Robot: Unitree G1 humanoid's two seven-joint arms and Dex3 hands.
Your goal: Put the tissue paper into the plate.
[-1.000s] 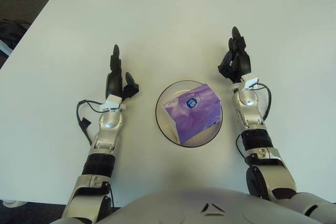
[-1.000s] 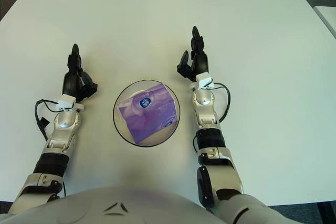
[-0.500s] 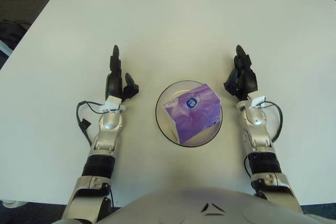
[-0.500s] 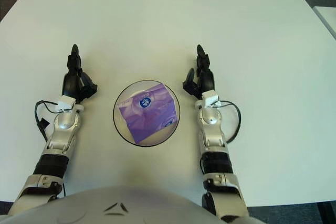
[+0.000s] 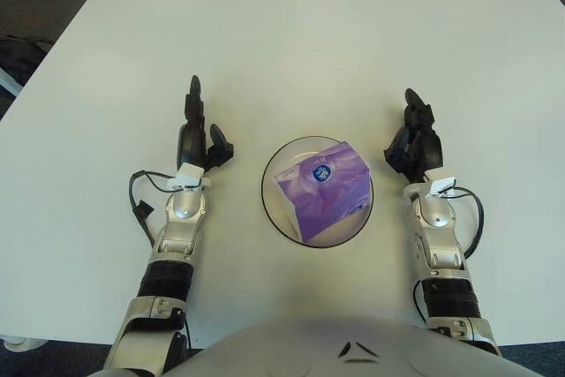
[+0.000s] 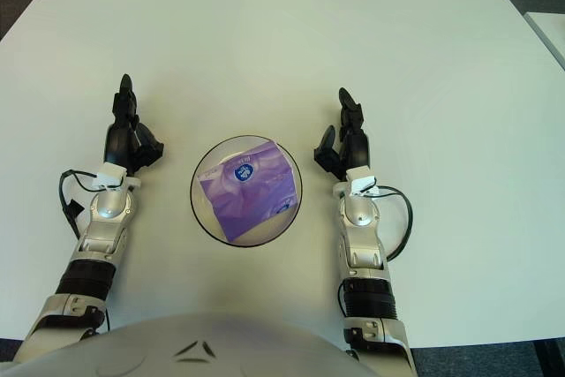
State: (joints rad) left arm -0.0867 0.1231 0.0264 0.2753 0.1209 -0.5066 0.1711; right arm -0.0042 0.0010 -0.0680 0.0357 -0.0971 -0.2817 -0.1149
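A white table (image 5: pixel 291 50) fills most of the view; dark floor is seen past its far edge. Near the front centre a round plate (image 5: pixel 270 207) w/ a dark rim is set on the table. The tissue paper (image 5: pixel 323 189), a purple pack w/ a small blue-and-white round label on top, is seen lying inside the plate, turned at an angle and covering most of the dish. The left hand (image 5: pixel 196 137) is shown to the left of the plate, apart from it, fingers stretched out and spread, nothing held. The right hand (image 5: pixel 413 141) is shown to the right of the plate, also apart, fingers loosely extended, nothing held. A thin black cable (image 5: pixel 139 203) is looped beside the left forearm.
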